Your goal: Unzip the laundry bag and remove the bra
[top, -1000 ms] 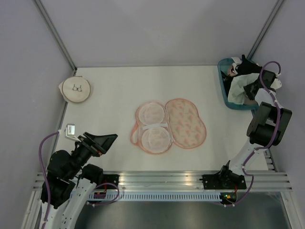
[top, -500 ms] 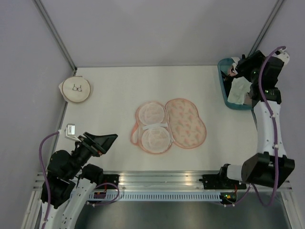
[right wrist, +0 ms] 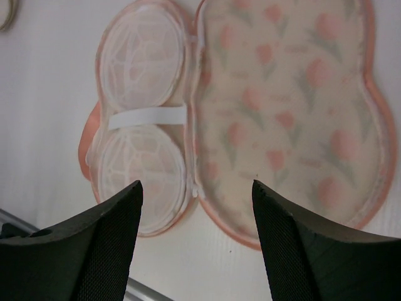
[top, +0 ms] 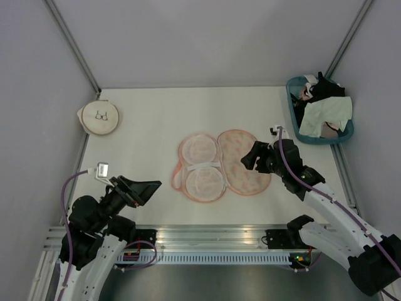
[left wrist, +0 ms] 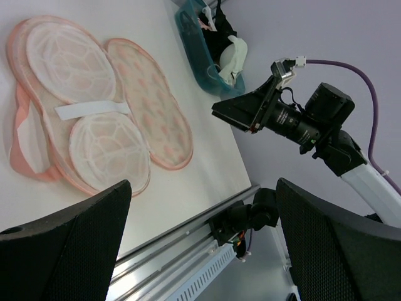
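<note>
"The laundry bag [top: 224, 166] lies open mid-frame, and the bra [top: 324, 116] is in the bin [top: 294, 116], upper right. Any trouble?"

"The left claw [top: 143, 188] and right claw [top: 249, 158] both gape, empty. The right, hovering over the bag, could snag its mesh."

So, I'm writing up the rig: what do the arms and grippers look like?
The left arm and right arm share white links, black joints and a purple cable each. The left gripper and right gripper are black; fingers broad, finely dimpled.
</note>
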